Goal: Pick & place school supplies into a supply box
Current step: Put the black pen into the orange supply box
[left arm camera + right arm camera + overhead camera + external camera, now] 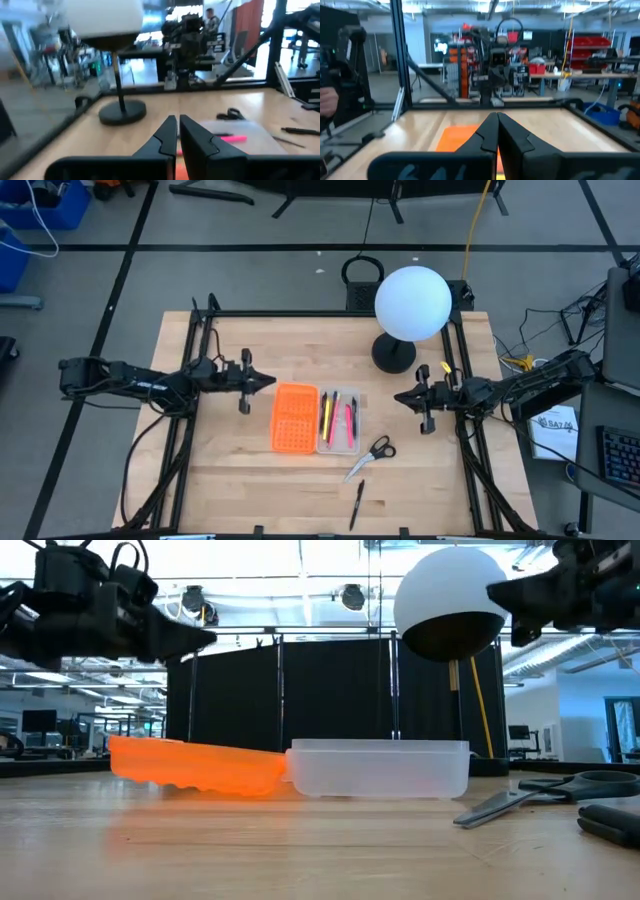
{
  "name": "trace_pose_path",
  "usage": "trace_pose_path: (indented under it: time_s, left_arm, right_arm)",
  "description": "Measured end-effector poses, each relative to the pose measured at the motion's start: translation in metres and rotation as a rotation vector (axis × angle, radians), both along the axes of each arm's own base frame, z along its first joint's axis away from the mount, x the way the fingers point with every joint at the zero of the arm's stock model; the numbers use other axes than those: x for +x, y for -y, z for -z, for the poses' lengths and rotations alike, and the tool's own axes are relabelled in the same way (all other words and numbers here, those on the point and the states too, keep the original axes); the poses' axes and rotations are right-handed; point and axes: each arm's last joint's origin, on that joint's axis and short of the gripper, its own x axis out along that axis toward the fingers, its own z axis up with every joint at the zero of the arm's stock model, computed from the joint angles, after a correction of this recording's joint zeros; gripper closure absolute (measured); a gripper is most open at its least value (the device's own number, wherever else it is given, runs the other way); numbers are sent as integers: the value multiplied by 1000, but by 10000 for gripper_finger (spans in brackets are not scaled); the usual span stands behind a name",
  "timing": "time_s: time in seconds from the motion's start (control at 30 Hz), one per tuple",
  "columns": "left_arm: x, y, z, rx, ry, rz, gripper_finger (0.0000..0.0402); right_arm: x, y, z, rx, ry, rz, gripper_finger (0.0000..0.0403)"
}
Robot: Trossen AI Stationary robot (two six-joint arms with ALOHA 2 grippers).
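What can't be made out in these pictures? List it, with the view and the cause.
- Contents of the supply box, low view: its frosted wall hides them.
- Exact count and kind of pens in the box, high view: too small.
- Scissors and dark pen, low view: cut off by the right edge.
- Supply box, right wrist view: the right hand hides all but the orange lid.
- Details beyond the left hand, left wrist view: blurred.

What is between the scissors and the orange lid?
The clear tray with pens inside sits between the scissors and the orange lid, seen from above.
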Motion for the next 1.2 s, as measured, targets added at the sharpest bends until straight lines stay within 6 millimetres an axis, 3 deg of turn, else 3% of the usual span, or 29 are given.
trace_pose_path:
  time_s: [0.17, 0.37, 0.7, 0.93, 1.0, 1.07, 1.2]
  left_arm:
    - [-8, 17, -6, 165, 126, 112, 396]
    - [-25, 34, -14, 236, 139, 70, 398]
    - [-57, 36, -17, 269, 73, -35, 400]
    - [-67, 35, -26, 248, 119, -52, 391]
    - [-67, 35, -27, 249, 121, -47, 381]
    - [-67, 35, -26, 250, 113, -44, 373]
    - [-67, 35, -24, 251, 97, -41, 367]
  right_arm:
    - [0, 0, -2, -3, 25, -2, 403]
    - [-1, -3, -1, 40, 9, -12, 403]
    - [-1, -8, 4, 16, -41, -7, 403]
    - [-1, -10, 7, 59, -70, -24, 403]
    - [1, -10, 15, 89, -153, -26, 403]
    - [9, -14, 9, 122, -242, -22, 403]
    - [34, -28, -20, 184, -353, -33, 403]
